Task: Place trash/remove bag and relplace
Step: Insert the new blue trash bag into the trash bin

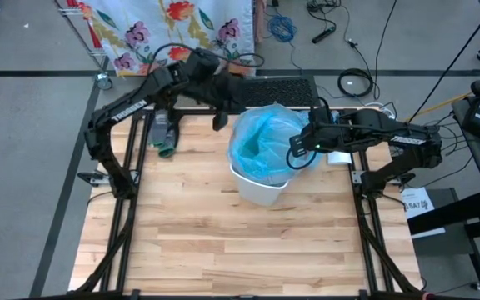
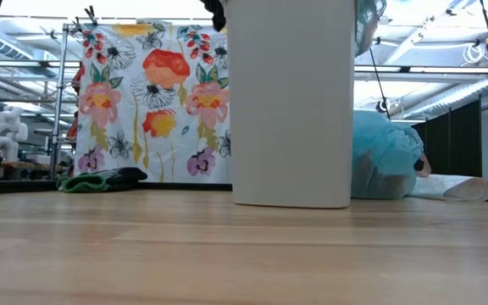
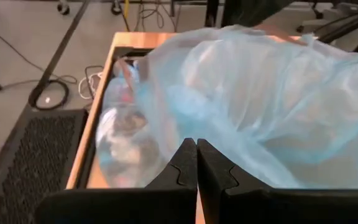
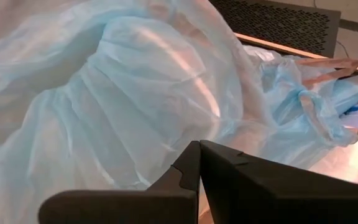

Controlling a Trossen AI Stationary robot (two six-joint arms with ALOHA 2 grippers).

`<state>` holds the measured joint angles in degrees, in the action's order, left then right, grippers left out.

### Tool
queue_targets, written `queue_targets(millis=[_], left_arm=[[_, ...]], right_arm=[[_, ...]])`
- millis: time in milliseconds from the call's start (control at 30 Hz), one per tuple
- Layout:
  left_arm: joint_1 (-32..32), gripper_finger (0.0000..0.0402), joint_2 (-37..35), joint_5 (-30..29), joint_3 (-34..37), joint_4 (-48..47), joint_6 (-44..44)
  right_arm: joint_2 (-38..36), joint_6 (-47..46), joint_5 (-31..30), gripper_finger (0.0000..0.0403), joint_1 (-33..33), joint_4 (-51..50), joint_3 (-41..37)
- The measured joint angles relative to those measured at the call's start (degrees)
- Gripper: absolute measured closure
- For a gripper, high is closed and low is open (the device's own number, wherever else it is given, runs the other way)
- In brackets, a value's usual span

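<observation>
Bin (image 1: pixel 261 190), white and upright, stands near the middle of the wooden surface (image 1: pixel 223 250), toward its far half. A pale-blue plastic bag (image 1: pixel 267 142) lines it, the loose top billowing up and over the rim. In the low view the bin (image 2: pixel 291 102) fills the centre of the picture as a plain white wall resting flat on the surface (image 2: pixel 227 254).

The left end effector (image 1: pixel 219 118) hangs just beside the far-left edge of the bag, its two dark fingers (image 3: pixel 185 168) pressed together with nothing between them; the bag (image 3: pixel 260 99) lies just ahead of them. The right end effector (image 1: pixel 300 148) sits at the bag's right side, over the bin's rim, and its fingers (image 4: pixel 188 171) are likewise closed on nothing, with the blue plastic (image 4: pixel 104 93) close in front.

No loose trash shows on the open surface. A second bag (image 2: pixel 386 161), knotted and full, lies on the surface behind and to the right of the bin; the right wrist view shows its tied neck (image 4: pixel 309 102), and whether trash is inside it cannot be told. A green and dark bundle (image 1: pixel 163 133) rests near the far-left corner of the surface. A flowered cloth (image 2: pixel 151 93) hangs on a rack beyond the surface.
</observation>
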<state>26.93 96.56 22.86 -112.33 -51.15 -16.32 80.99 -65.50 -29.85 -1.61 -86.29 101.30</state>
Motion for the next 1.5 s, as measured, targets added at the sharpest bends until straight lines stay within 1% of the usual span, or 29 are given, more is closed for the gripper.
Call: queue_targets(millis=[100,200,267,467,733,833,967,1067,1267,1367,1500], left_arm=[[2.16,0.0401,0.15,2.62,0.29,-0.62,-0.44],[3.25,0.0401,0.22,7.91,1.13,-0.13,-0.46],[3.42,0.0401,0.19,9.78,1.79,0.01,-0.47],[3.01,0.0401,0.22,11.62,4.05,3.52,-0.46],[3.35,0.0401,0.22,11.37,7.49,4.32,-0.44],[3.40,0.0401,0.98,11.33,8.61,4.38,-0.44],[3.35,0.0401,2.82,11.05,9.10,4.26,0.21],[3.42,0.0401,3.76,11.09,10.00,4.12,0.99],[3.31,0.0401,4.17,11.23,12.76,3.67,1.03],[3.44,0.0401,4.17,12.67,14.69,3.76,1.07],[3.48,0.0401,4.17,14.46,17.34,3.75,1.56]], right_arm=[[0.11,-0.10,0.04,0.0403,0.10,0.21,0.00],[0.15,-0.26,-0.87,0.0403,0.89,0.04,0.00],[0.15,-1.32,-2.10,0.0403,0.96,-0.52,0.00],[0.09,-6.18,-1.69,0.0403,1.20,-3.44,-1.50],[-0.56,-8.11,-1.78,0.0403,1.20,-0.95,-7.42],[-3.40,-8.34,-1.91,0.0403,1.20,4.52,-11.97],[-8.15,-8.31,-1.83,0.0403,1.13,14.35,-20.03],[-10.33,-8.32,-1.73,0.0403,0.59,20.98,-25.58],[-12.02,-10.31,-0.86,0.0403,-0.55,31.64,-35.52],[-12.52,-10.44,0.28,0.0402,-0.98,37.42,-39.95],[-12.86,-10.33,0.31,0.0402,-1.77,42.07,-43.61]])
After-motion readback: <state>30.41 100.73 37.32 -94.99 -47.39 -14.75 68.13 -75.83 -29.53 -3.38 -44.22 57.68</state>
